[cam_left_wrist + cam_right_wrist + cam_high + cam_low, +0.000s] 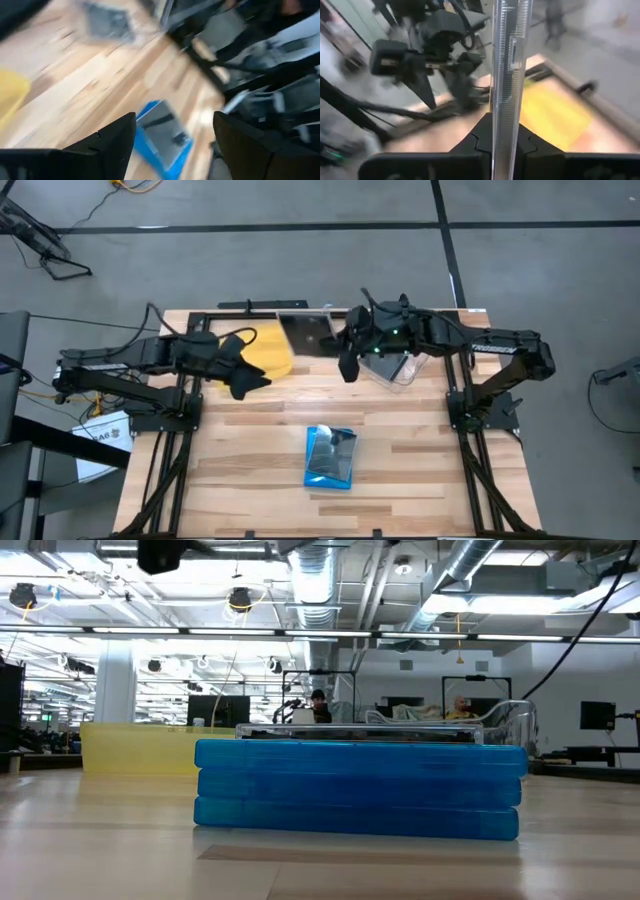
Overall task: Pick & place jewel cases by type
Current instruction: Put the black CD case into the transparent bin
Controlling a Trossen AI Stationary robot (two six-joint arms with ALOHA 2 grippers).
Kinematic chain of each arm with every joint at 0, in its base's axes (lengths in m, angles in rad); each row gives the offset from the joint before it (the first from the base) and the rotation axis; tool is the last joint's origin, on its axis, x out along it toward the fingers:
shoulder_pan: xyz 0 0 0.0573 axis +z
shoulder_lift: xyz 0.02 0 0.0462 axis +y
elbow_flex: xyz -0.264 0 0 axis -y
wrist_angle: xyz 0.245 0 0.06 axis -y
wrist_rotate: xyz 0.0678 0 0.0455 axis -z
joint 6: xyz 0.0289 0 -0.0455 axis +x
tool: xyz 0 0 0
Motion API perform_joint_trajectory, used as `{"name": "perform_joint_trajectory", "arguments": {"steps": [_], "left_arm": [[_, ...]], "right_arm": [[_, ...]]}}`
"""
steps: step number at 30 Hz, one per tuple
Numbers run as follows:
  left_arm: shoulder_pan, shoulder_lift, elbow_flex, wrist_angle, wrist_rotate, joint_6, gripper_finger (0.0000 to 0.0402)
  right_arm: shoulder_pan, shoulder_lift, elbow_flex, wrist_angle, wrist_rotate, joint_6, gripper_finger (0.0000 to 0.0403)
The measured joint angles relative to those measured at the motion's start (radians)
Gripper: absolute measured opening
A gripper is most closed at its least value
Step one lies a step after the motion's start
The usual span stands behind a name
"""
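Clear case pinched edge-on, heading for its spot.
My right pincer point(506, 137) is clamped on a clear jewel case point(509, 60), held above the desk's point(250, 470) far edge, w/ the yellow tray point(268, 352) beside; I'd keep it level & lower slow. The blue stack point(330, 457) sits nearer, mid-desk. Left pincer point(175, 135) spread, empty, near the tray.

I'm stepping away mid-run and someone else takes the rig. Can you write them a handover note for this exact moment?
Right gripper: shut on a clear jewel case, held edge-on in the air at the table's far side, near the clear tub.
Left gripper: open, empty, over the table's left, by the yellow tray.
Blue jewel cases: stacked at the table's middle front, untouched.
Done: clear case picked.
Left: place it, then sort the blue stack.
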Motion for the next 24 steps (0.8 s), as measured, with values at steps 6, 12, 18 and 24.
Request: {"name": "perform_joint_trajectory", "arguments": {"steps": [6,12,18,24], "left_arm": [[0.0,0.001,0.0,-0.039,-0.046,-0.003,0.0255],[0.0,0.0,0.0,-0.043,-0.082,-0.004,0.0255],[0.0,0.0,0.0,-0.043,-0.11,-0.004,0.0255],[0.0,0.001,0.0,-0.047,-0.127,-0.004,0.0255]], "right_arm": [[0.042,-0.004,0.0,0.067,0.208,-0.383,0.0011],[0.067,-0.004,0.0,0.341,0.33,-0.605,0.0017],[0.073,-0.009,0.0,0.657,0.332,-0.611,0.0011],[0.04,-0.054,0.012,0.728,0.154,-0.26,0.0015]]}}
